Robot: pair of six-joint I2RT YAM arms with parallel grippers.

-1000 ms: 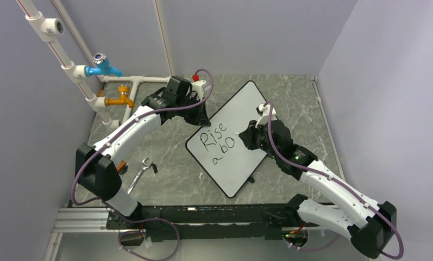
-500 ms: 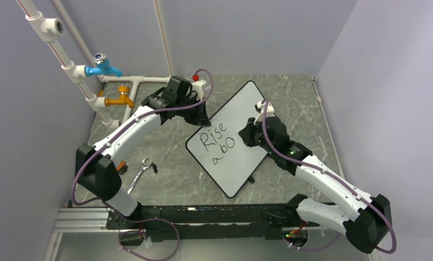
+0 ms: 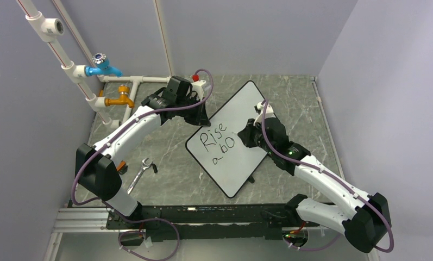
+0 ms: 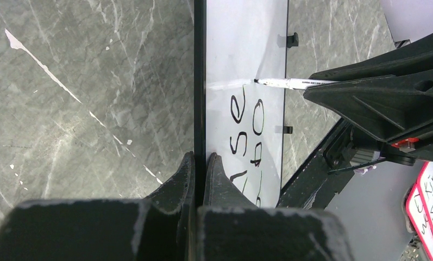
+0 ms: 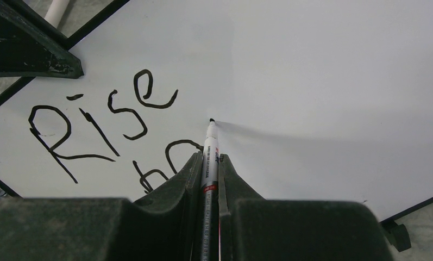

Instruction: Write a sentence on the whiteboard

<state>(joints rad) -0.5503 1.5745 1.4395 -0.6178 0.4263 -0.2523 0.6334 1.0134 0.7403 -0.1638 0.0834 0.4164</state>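
The whiteboard (image 3: 241,117) lies slanted on the grey table; it also shows in the left wrist view (image 4: 246,60) and the right wrist view (image 5: 322,81). The sentence (image 3: 217,141) reads "Rise" with "abo" under it; it also shows in the right wrist view (image 5: 102,125). My left gripper (image 4: 199,159) is shut on the board's black rim, at its left edge (image 3: 202,117). My right gripper (image 5: 209,157) is shut on a white marker (image 5: 209,149), whose black tip sits at the board just right of the "o". The marker also shows in the left wrist view (image 4: 290,82).
White pipes with a blue tap (image 3: 102,66) and an orange tap (image 3: 120,99) stand at the back left. A metal wrench (image 3: 140,173) lies on the table near the left arm's base. Grey walls close the cell on three sides.
My right gripper has shifted slightly left and toward the back over the board with the marker. The letters and the left arm look unchanged.
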